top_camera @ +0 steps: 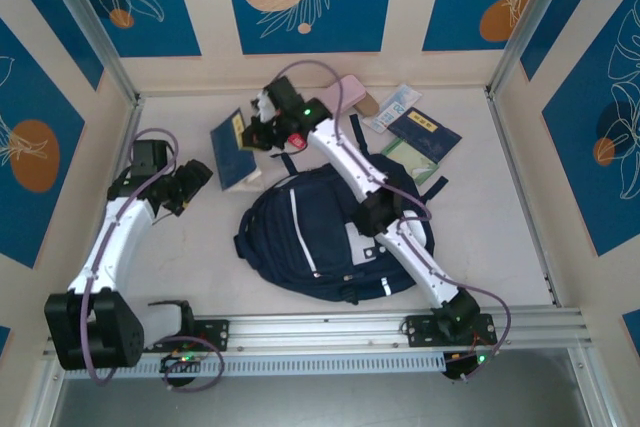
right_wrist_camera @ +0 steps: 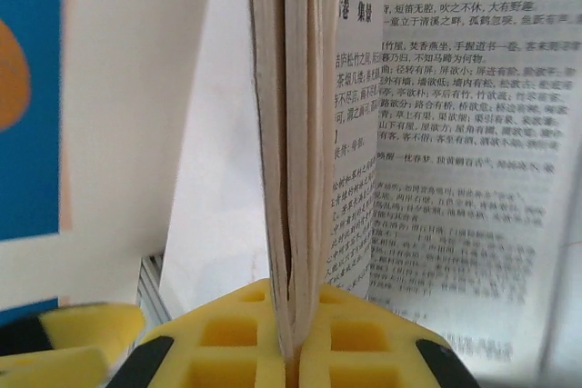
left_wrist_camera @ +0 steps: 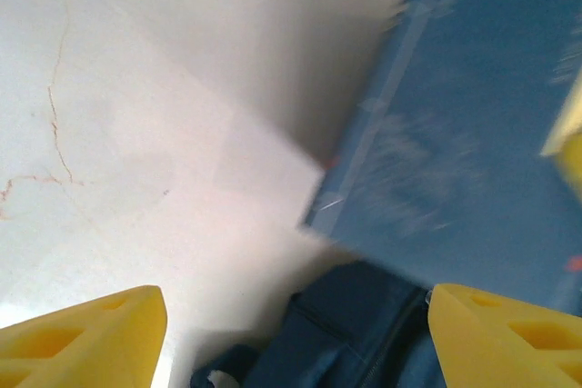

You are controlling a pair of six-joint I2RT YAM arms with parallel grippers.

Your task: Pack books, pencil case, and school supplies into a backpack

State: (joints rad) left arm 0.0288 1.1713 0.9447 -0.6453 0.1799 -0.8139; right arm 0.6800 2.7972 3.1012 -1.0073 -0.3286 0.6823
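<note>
The dark navy backpack [top_camera: 325, 237] lies flat mid-table. My right gripper [top_camera: 264, 125] reaches over it to the far left and is shut on a navy book [top_camera: 232, 155] with a yellow label. In the right wrist view the yellow fingers [right_wrist_camera: 227, 333] pinch the book's page edges [right_wrist_camera: 296, 179], and printed pages fan open to the right. My left gripper [top_camera: 195, 179] is open just left of that book. Its wrist view shows the navy cover [left_wrist_camera: 455, 134] and backpack fabric [left_wrist_camera: 364, 333] ahead. The pink pencil case [top_camera: 352, 95], the white-and-blue supplies packet [top_camera: 393, 107] and another navy book [top_camera: 425, 132] lie at the back.
A pale green book [top_camera: 412, 159] lies beside the backpack's far right corner, with black straps [top_camera: 437, 187] nearby. Walls enclose the table on three sides. A metal rail [top_camera: 320, 332] runs along the near edge. Bare tabletop [top_camera: 190, 257] lies left of the backpack.
</note>
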